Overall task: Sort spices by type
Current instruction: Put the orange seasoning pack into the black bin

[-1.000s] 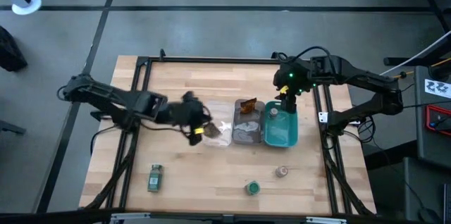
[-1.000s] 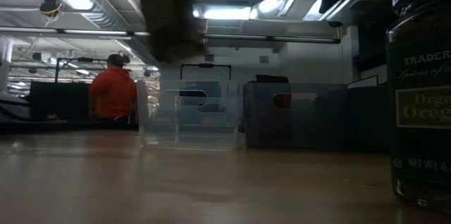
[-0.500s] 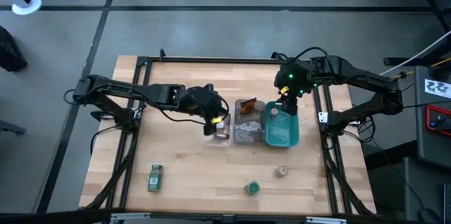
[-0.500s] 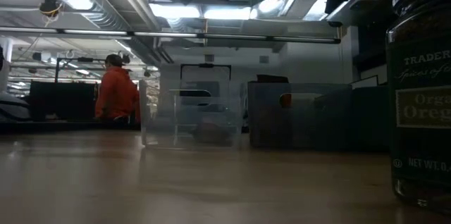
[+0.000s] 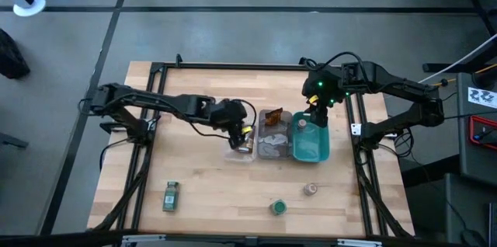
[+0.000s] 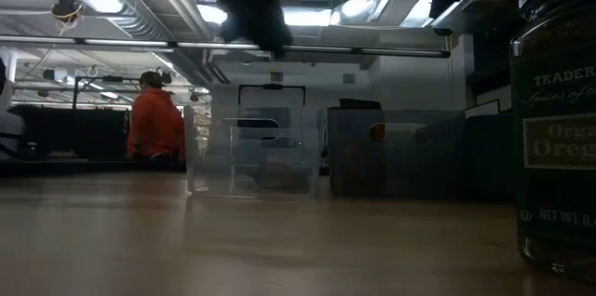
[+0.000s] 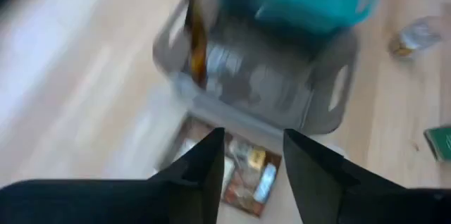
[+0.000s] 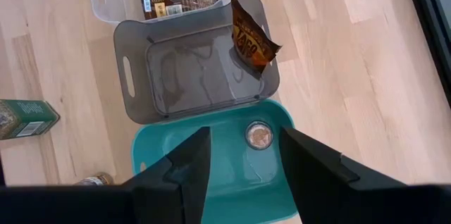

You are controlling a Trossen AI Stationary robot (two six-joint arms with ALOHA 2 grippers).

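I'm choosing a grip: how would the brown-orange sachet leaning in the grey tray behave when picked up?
The brown-orange sachet looks like thin crinkled foil, so it is probably light and floppy, bending unless pinched near an edge. It stands tilted against the wall of the grey tray, so a nudge may topple it flat. Its glossy surface might slip between fingers.

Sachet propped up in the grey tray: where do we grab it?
Pinch the sachet by its upper edge, coming straight down from above. It stands on edge, leaning on the grey tray wall, so both flat faces are open to a pinch across its thin side.
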